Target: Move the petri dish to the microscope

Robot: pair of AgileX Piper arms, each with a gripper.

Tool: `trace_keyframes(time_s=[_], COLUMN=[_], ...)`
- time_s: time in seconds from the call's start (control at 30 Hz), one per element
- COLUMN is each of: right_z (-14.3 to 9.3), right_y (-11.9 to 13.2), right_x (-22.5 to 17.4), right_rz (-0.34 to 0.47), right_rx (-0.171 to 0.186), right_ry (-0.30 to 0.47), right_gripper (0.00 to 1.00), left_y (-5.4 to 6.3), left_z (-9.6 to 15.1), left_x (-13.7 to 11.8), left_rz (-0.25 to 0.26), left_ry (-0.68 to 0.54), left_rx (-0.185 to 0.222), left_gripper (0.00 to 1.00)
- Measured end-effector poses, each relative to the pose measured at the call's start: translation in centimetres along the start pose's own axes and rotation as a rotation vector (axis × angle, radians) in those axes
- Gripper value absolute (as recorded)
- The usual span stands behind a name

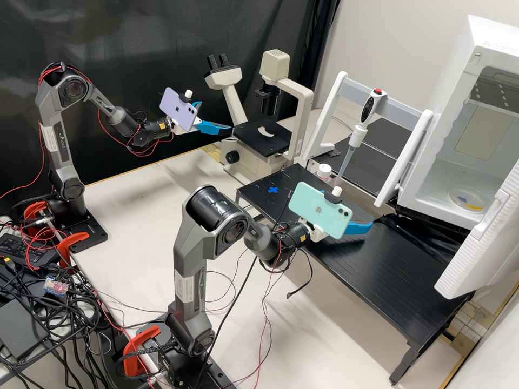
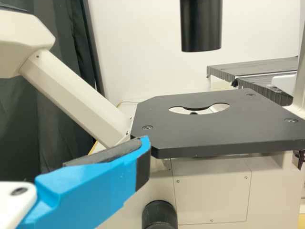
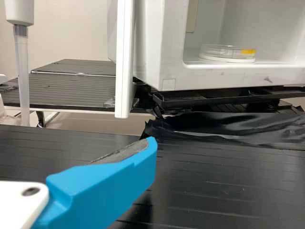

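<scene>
My left gripper [image 1: 216, 117] is open beside the microscope [image 1: 262, 141], left of its black stage. In the left wrist view, one finger of that gripper [image 2: 142, 150] shows against the stage [image 2: 219, 131] of the microscope, its pad bare. The right gripper [image 1: 350, 213] stands open above the black bench, short of the white cabinet. One blue finger of this gripper [image 3: 150, 151] appears in the right wrist view, holding nothing. A clear petri dish [image 1: 467, 199] with a yellow mark lies inside the cabinet; the right wrist view has the dish [image 3: 228, 53] beyond the gripper, on the cabinet floor.
The white cabinet [image 3: 238, 75] is open, its door [image 1: 489, 237] swung out over the bench [image 1: 389, 270]. A pipette [image 1: 357, 135] hangs on a white frame [image 1: 397, 102], with a small white-capped container [image 1: 324, 171] nearby. Blue tape [image 1: 273, 189] marks the bench.
</scene>
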State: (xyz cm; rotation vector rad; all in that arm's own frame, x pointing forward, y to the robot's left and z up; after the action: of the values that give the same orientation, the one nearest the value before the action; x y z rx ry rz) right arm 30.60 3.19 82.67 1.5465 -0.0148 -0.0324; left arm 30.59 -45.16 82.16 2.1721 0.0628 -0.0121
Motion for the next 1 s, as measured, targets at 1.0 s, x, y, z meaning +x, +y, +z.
trace_keyframes(time_s=[1.0], right_z=[5.0], right_y=[7.3], right_x=[0.9], right_rz=[0.252], right_rx=[0.025], right_ry=[-0.107], right_gripper=[1.0], left_y=[0.0], left_z=[0.0], left_x=[0.0], left_rz=[0.0], left_ry=[0.0], left_rx=[0.0], left_gripper=[1.0])
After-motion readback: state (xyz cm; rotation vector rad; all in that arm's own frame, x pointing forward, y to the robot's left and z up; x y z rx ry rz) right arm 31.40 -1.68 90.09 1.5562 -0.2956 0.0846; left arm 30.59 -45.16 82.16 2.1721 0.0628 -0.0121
